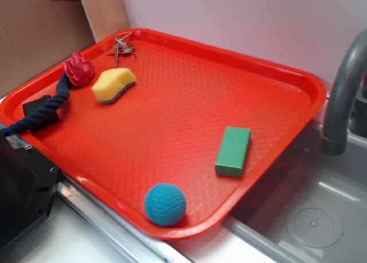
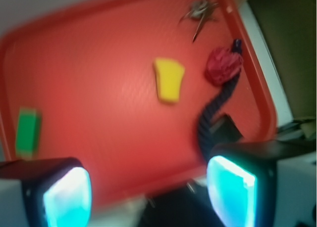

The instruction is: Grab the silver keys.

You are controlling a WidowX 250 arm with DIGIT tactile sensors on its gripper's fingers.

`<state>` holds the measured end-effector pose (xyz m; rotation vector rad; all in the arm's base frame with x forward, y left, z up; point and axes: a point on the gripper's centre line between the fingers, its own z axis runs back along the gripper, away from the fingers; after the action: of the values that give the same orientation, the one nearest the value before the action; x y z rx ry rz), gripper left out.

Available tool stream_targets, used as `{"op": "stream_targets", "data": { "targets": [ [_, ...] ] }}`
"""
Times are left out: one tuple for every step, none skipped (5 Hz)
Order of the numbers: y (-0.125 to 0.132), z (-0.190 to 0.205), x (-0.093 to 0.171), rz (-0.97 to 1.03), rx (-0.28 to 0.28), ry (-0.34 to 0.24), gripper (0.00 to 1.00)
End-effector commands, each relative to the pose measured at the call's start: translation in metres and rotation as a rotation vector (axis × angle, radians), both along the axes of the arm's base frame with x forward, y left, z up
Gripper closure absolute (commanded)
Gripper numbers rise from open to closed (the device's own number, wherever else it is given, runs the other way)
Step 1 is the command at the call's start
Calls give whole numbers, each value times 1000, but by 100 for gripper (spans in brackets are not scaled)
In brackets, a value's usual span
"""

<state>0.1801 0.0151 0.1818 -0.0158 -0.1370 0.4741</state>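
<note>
- one red tray (image 1: pixel 298 82), with a raised rim and a dimpled floor, resting partly on the surface and partly over a metal sink (image 1: pixel 321 217); we count six loose things in it.
- one bunch of silver keys (image 1: pixel 121 47), thin, dull grey metal, splayed out from a common point with one longer piece pointing toward the middle of the tray; it lies in the far corner of the tray, close to the rim, apart from everything else. in the wrist view the silver keys (image 2: pixel 199 13) show near the top edge, blurred.
- one yellow sponge (image 1: pixel 113 84) with a darker underside, near the keys and bigger than the bunch.
- one red knot (image 1: pixel 78 69) at the end of one dark blue rope (image 1: pixel 49 105), just beside the sponge; the rope runs off over the tray's left rim.
- one small black block (image 1: pixel 35 106), touching the rope.
- one green block (image 1: pixel 233 150), lying flat toward the right side, well apart from the keys.
- one blue ball (image 1: pixel 165 204) with a knitted look, against the near rim.
- one grey faucet (image 1: pixel 341 97) at the right edge, over the sink.
- one gripper (image 2: pixel 148 192): we see its two pads (image 2: pixel 67 197) glowing cyan at the bottom of the wrist view, spread wide with nothing between them, well away from the keys.
</note>
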Motion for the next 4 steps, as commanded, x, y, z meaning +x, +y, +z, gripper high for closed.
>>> {"op": "stream_targets", "data": {
  "targets": [
    [47,-34,33,406,50,-98,0],
    [72,-40,43,446,120,-205,0],
    [95,-43,58,478,222,-190,0],
    [95,-43,58,478,222,-190,0]
  ]
}}
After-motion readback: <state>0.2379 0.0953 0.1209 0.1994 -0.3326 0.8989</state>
